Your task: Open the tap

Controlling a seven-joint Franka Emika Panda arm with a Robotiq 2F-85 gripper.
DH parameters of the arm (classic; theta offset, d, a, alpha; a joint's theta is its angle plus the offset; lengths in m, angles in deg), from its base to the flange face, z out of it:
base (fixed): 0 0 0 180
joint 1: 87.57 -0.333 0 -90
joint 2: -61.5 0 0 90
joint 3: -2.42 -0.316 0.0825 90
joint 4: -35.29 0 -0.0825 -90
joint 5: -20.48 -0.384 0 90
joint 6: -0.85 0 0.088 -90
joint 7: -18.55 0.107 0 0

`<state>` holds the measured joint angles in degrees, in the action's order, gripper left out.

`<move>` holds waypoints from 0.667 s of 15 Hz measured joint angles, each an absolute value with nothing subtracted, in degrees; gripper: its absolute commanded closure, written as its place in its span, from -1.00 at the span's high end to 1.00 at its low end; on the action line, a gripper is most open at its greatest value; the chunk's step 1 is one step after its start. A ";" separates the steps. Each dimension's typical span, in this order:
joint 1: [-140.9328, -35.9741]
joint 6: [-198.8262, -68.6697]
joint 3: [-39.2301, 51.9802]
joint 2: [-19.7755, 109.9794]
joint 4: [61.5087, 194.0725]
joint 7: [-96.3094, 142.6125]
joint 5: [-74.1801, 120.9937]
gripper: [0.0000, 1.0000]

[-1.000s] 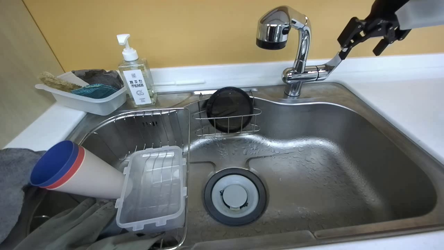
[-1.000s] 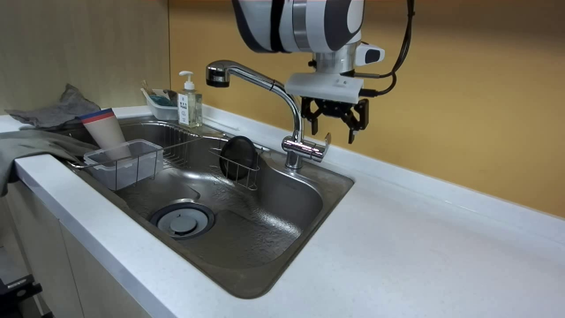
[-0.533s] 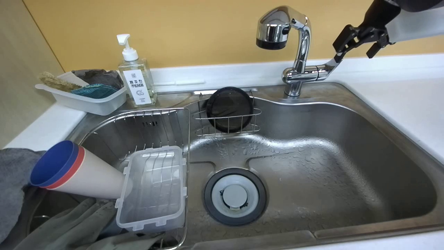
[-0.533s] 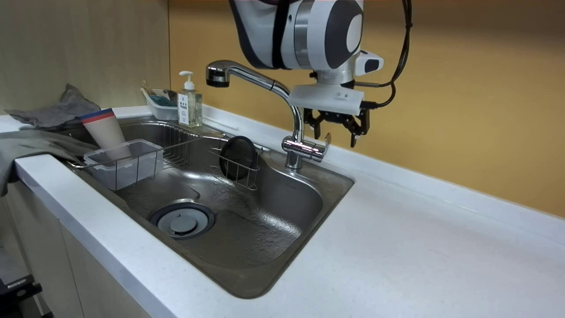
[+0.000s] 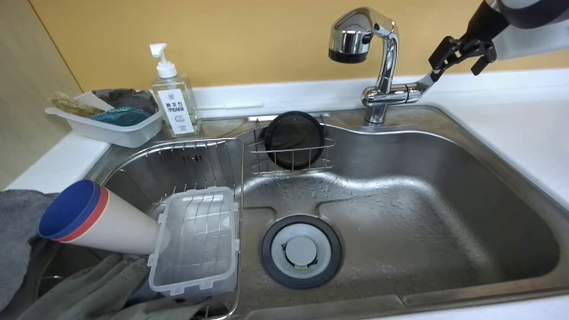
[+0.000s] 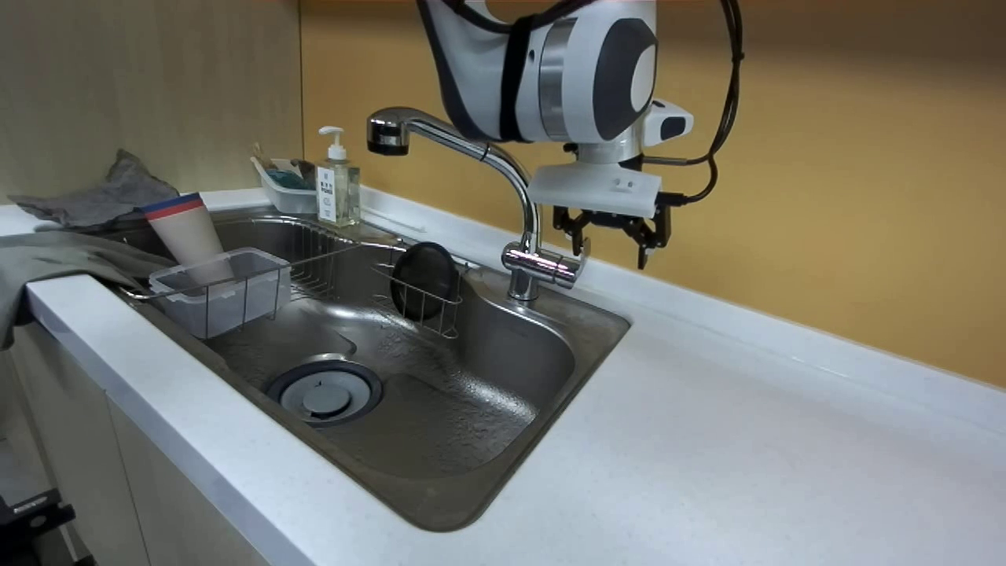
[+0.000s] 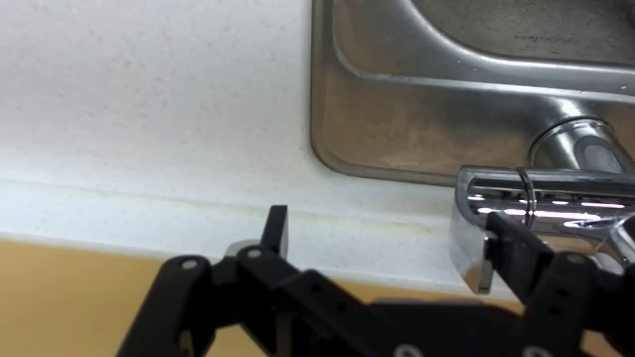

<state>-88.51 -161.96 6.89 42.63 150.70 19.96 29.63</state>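
One tap point(image 5: 388, 66), one pincer point(image 6: 610, 256), one soap bottle point(image 5: 175, 100)

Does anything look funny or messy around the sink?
Yes: the stacked cups lean over by the clear box, instead of standing straight. Gray cloths flop over the edge of the counter, as if dropped there. Nothing looks broken.
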 measured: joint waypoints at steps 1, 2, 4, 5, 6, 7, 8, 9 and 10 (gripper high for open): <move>-88.81 -162.10 7.22 42.31 150.41 19.99 29.73 1.00; -89.19 -162.23 7.63 42.03 150.16 20.09 29.88 1.00; -90.00 -162.42 8.68 41.56 149.77 20.81 30.74 1.00; -90.43 -162.46 9.25 41.30 149.53 21.07 30.94 1.00; -90.83 -162.48 9.84 40.95 149.18 21.45 31.26 1.00; -91.15 -162.52 10.37 40.63 148.86 21.95 31.70 1.00; -91.50 -162.59 10.90 40.37 148.63 22.40 31.93 1.00; -91.89 -162.67 11.46 40.18 148.46 22.90 32.12 1.00; -92.29 -162.72 12.00 40.03 148.30 23.44 32.46 1.00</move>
<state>-92.29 -162.72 12.00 40.03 148.30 23.44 32.46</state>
